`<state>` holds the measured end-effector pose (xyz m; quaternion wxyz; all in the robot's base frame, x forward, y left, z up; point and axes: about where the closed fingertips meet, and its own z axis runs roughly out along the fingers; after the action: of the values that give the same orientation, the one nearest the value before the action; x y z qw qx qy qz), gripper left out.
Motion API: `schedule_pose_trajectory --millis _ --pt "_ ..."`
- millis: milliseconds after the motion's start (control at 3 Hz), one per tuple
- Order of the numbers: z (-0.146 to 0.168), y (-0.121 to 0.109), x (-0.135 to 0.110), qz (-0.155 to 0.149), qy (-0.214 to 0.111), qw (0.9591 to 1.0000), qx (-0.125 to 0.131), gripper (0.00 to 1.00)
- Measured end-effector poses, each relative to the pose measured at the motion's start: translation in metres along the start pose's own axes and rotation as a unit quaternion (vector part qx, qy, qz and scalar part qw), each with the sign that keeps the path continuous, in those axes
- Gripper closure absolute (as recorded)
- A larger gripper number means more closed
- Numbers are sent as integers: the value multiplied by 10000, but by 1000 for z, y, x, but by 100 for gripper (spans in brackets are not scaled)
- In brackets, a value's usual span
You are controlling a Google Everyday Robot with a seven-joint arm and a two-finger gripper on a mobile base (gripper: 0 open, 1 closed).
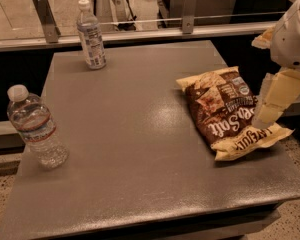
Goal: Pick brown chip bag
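Note:
The brown chip bag (225,111) lies flat on the right part of the grey table (135,134), with white "Sea Salt" script and cream-yellow ends. My gripper (260,79) hangs at the right edge of the view, just right of the bag and above its right side. One cream finger (277,96) points down beside the bag's near end. The other cream fingertip (263,38) shows higher up, well apart from it. The gripper is open and holds nothing.
A water bottle (36,129) stands at the table's near left edge. A second water bottle (91,36) stands at the far left. A metal rail with posts (140,33) runs behind the table. The table's right edge is close to the bag.

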<state>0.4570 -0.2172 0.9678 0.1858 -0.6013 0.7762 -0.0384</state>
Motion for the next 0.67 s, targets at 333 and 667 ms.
schedule_pose_trajectory --millis 333,667 --pt "48 -22 -7 110 -305 9995 -33 0" --pt "103 -44 -11 403 -582 9973 -186 0"
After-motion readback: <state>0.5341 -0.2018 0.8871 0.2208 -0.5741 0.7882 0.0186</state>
